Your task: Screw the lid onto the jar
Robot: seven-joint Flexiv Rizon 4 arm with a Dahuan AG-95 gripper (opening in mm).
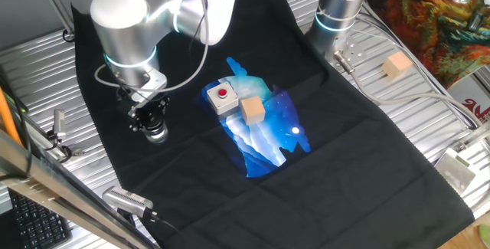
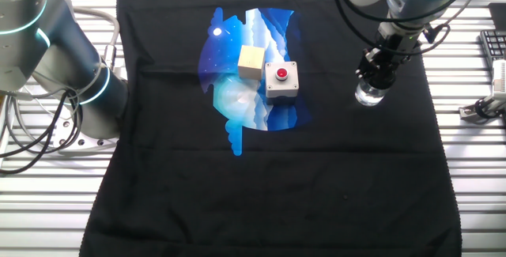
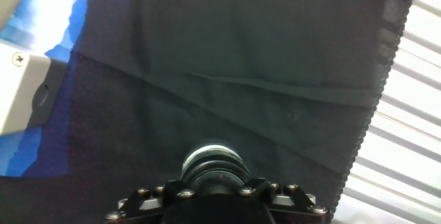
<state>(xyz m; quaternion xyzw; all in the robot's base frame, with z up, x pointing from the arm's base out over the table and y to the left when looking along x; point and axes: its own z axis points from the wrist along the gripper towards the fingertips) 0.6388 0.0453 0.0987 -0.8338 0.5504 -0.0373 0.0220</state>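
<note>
Above the black cloth point(image 2: 261, 186), well apart from the grey box with the red button point(image 2: 281, 80) and the tan wooden cube point(image 2: 251, 61), the jar point(image 2: 368, 94) is seen held in the gripper point(image 2: 376, 69). The gripper is held clear of the cloth, with the jar's clear end visible at its fingertips in both fixed views point(image 1: 157, 132). In the hand view a round, ridged rim point(image 3: 212, 162) is seen just ahead of the fingers; whether that is the lid or the jar neck cannot be told. The jaw opening is hidden by the gripper body, so the gap cannot be stated. The lid is judged to be at or on the jar mouth.

Risks noted:
- Nothing but the gripper is seen bracing the jar; it could be spun instead of the lid being tightened.
- A tilted start would be expected to cross-thread the lid.
- Excess downward force could tip the jar when it is set down.
</note>
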